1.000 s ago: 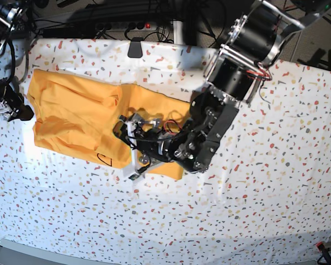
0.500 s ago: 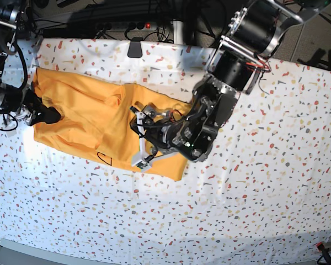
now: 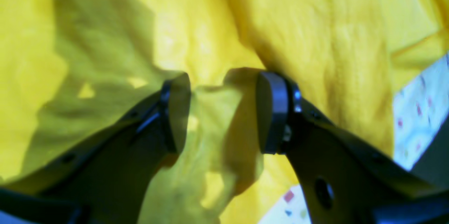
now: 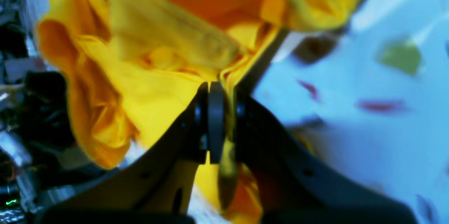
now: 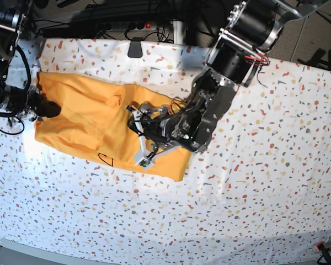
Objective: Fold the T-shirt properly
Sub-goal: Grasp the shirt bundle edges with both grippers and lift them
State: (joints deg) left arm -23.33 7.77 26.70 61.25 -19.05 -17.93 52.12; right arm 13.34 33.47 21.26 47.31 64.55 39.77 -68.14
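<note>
The orange-yellow T-shirt [image 5: 88,110] lies rumpled on the left half of the table, with a thin black line mark [image 5: 106,160] near its front edge. My left gripper [image 5: 138,137] is low over the shirt's right part. In the left wrist view it [image 3: 219,112] is open, with a raised fold of the T-shirt [image 3: 315,24] between its pads. My right gripper [image 5: 48,109] is at the shirt's left edge. In the right wrist view it [image 4: 219,92] is shut on a bunched edge of the T-shirt [image 4: 158,87].
The table is covered by a white speckled cloth [image 5: 254,193]. A dark clip-like object [image 5: 135,48] sits at the back edge, with a power strip [image 5: 127,26] and cables behind it. The left arm's bulky body [image 5: 231,72] reaches in from the back right.
My right gripper moved right from beside the shirt onto its left edge and shut on it. My left gripper shifted slightly right and back over the shirt.
</note>
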